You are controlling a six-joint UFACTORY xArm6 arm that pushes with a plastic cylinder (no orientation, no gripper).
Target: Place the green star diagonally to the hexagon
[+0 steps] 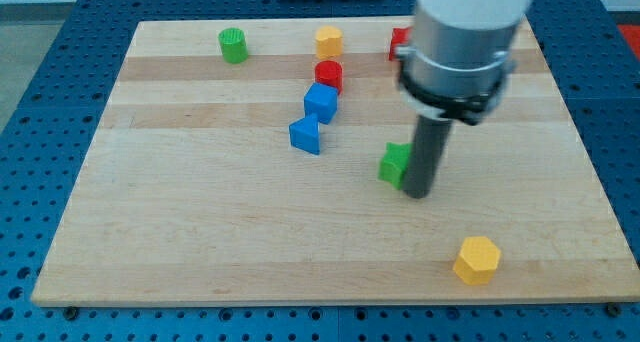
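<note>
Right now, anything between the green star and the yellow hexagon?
No. In the camera view, bare board runs from the green star down-right to the yellow hexagon. My tip touches the star's right side, at the start of that stretch.

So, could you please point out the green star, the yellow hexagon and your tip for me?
green star (393,164), camera view, its visible left part.
yellow hexagon (477,256), camera view, its top face.
my tip (416,193), camera view, the rod's lower end.
</note>
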